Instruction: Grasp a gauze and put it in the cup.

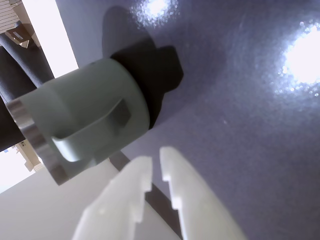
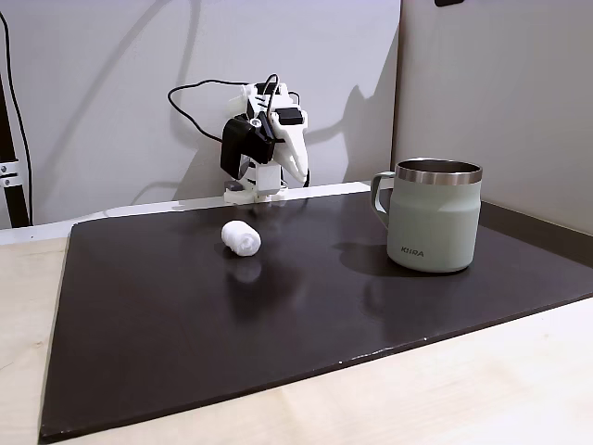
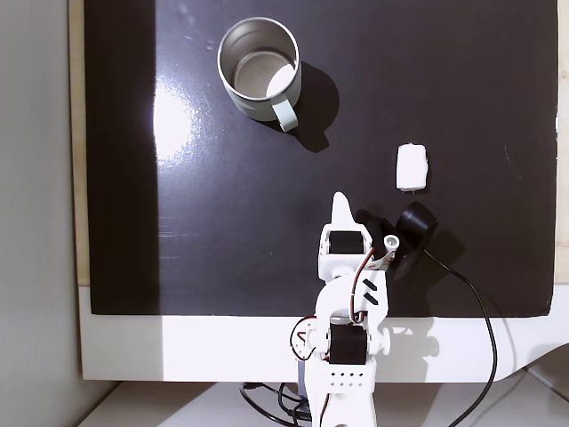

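Gauze roll lay untouched, off to the right of the folded arm.

In the top-down fixed view the gauze sat right of centre, its long axis running up-down, above and right of the gripper; the cup stood upper left, well apart. The claw held nothing, its jaws nearly together.

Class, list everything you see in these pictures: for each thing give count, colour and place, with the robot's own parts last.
gauze: one, white, lying on the mat, apart from the cup.
cup: one, pale sage green with steel rim, upright on the mat, empty inside.
mat: one, dark, glossy, covering the table.
table: one, light wood.
cable: one, black, running from the arm.
arm: one, white, folded at the mat's edge.
gripper: one, white, jaws nearly closed, holding nothing.
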You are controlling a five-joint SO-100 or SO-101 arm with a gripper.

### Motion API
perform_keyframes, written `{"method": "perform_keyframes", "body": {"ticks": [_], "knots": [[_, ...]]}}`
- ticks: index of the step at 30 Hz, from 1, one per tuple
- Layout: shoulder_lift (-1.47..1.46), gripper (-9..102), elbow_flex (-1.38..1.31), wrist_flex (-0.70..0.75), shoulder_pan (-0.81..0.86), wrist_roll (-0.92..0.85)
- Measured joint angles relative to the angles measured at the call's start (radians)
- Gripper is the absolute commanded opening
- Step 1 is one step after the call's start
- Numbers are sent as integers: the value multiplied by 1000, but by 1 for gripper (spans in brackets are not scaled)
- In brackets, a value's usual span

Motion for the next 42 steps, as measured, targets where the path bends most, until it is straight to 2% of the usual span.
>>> {"method": "perform_keyframes", "body": {"ticks": [8,22,26,33,42], "knots": [[0,0,0,0,-133,0],[0,0,0,0,-138,0],[0,0,0,6,-140,-74],[-38,0,-155,181,-115,-189],[-454,3,-609,359,-74,-379]]}}
